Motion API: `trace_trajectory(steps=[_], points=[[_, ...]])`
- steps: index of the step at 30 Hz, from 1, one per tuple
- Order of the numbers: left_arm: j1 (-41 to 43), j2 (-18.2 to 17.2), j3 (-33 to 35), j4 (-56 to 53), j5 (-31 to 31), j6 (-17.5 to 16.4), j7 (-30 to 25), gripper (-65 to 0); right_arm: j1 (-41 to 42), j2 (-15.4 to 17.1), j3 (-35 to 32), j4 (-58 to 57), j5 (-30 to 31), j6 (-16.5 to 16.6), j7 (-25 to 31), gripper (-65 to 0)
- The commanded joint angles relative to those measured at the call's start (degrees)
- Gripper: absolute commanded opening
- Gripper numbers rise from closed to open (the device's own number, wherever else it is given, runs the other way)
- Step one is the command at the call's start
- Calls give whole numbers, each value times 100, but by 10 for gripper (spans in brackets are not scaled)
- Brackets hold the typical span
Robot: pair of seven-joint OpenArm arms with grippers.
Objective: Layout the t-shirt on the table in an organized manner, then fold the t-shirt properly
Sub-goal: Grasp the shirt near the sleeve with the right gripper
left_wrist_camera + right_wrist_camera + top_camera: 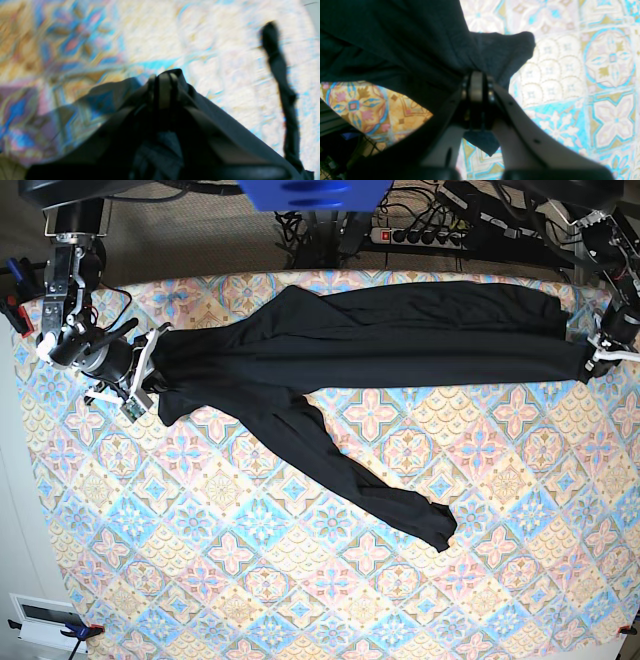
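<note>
The t-shirt (400, 335), thin, soft, plain black cloth, is pulled into a long band across the upper part of the frame, one limp strip trailing down toward the centre of the table (300, 580) with its tiled diamond pattern; the right gripper (150, 365) at far left is clenched on one end, the left gripper (592, 360) at far right is clamped on the other, both arms reaching in from the upper corners.

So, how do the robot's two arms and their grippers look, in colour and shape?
The right gripper has two long curved fingers, black with small lighter spots, ending in narrow flat pads. The left gripper looks just as dark, with the same slim pads. In the base view both arms are black and white, with thin cables beside them.
</note>
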Motion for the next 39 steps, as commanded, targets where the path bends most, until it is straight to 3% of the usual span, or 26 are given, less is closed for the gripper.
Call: trace_trajectory(steps=[1, 7, 12, 18, 21, 24, 27, 29, 34, 39], points=[[-48, -68, -4, 100, -33, -32, -121, -649, 24, 117, 68, 52, 20, 3, 110, -650], [-57, 125, 374, 82, 697, -32, -173, -648, -29, 117, 15, -1, -41, 3, 110, -650], [-83, 186, 691, 82, 1048, -32, -173, -643, -29, 81, 6, -116, -665, 3, 110, -649], [-40, 178, 954, 82, 1189, 12, -121, -500, -29, 81, 6, -80, -762, 3, 102, -570], [75, 178, 937, 117, 1040, -14, -112, -413, -29, 81, 15, 52, -762, 3, 110, -511], [154, 169, 611, 117, 398, -14, -112, -355, -29, 81, 68, 430, -762, 3, 128, -478], [215, 186, -13, 108, -455, -14, -112, -346, -29, 81, 41, 816, -762, 3, 154, -470], [207, 178, -39, 108, -868, 3, -112, -346, 7, 46, -12, 887, -762, 3, 154, -470], [119, 160, -39, 108, -1009, 3, -129, -345, 763, -508, -671, 764, -771, 3, 110, -468], [-4, 178, -30, 108, -1009, 3, -112, -345, 1844, -982, -1374, -239, -780, 3, 110, -470]])
